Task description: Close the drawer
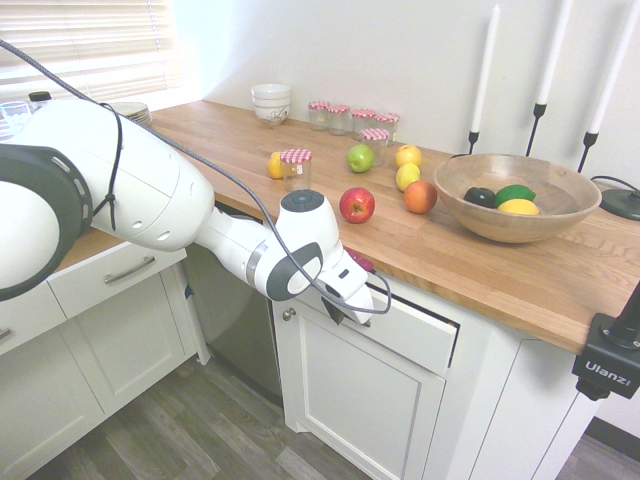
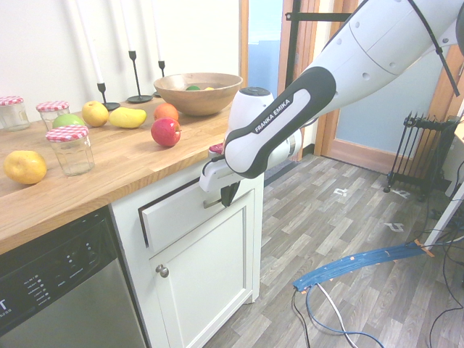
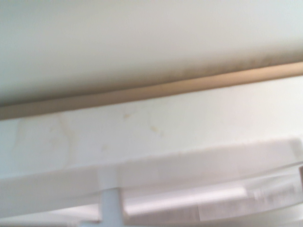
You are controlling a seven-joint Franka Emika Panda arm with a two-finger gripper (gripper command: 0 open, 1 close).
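Your gripper [image 2: 226, 190] has its dark fingers [image 2: 230, 193] clenched together with nothing between them. They point steeply down and sit right against the white front of the drawer [image 2: 177, 209], at about handle height; you cannot tell from either outside view whether they actually touch it. The drawer sits just under the wooden countertop [image 2: 109, 170], above a white panelled cabinet door [image 2: 206, 279] with a small round knob. It looks almost shut — only a thin dark gap shows along its edge. Its handle is partly hidden behind the gripper in both outside views. The wrist view is a blur of white surfaces crossed by one tan strip.

Further out, your white arm [image 1: 150, 195] reaches in from the side, passing in front of a dishwasher [image 2: 58, 290]. On the countertop you have a red apple [image 1: 357, 204], an orange [image 1: 420, 196], yellow and green fruit, glass jars with red checked lids [image 1: 296, 166], and a wooden bowl [image 1: 517, 195] holding more fruit — with tall white candles [image 1: 486, 70] behind it.
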